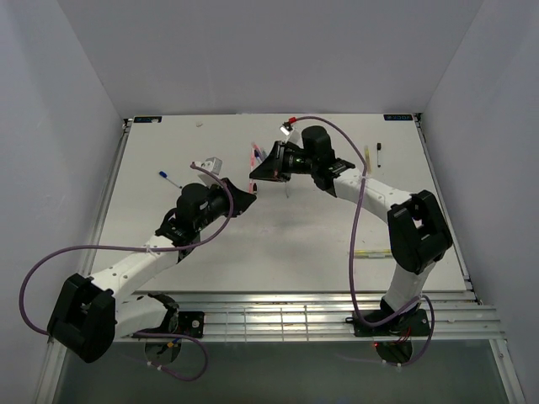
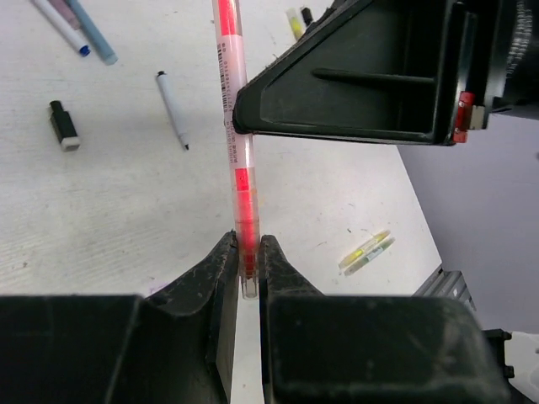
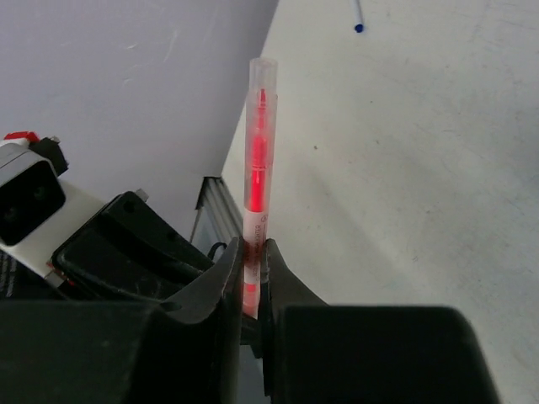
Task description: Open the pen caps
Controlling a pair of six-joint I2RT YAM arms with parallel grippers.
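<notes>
**Red pen** (image 2: 240,181): translucent barrel, held in the air above the middle of the worktop (image 1: 278,244), spanning both arms.

**Left gripper** (image 2: 246,252): fingers narrow, pinched on one end of the red pen.

**Right gripper** (image 3: 250,257): fingers closed tight on the barrel further along.

**Clear cap** (image 3: 262,76): seated on the free end beyond the right gripper, with the red tip visible inside.

**Loose on the worktop:**
- black cap (image 2: 63,126), lying alone
- white pen (image 2: 173,105), near the black cap, thin dark tip showing
- light-blue pen (image 2: 94,38), lying against two more pens
- yellow pen (image 2: 366,251), toward the right edge
</notes>
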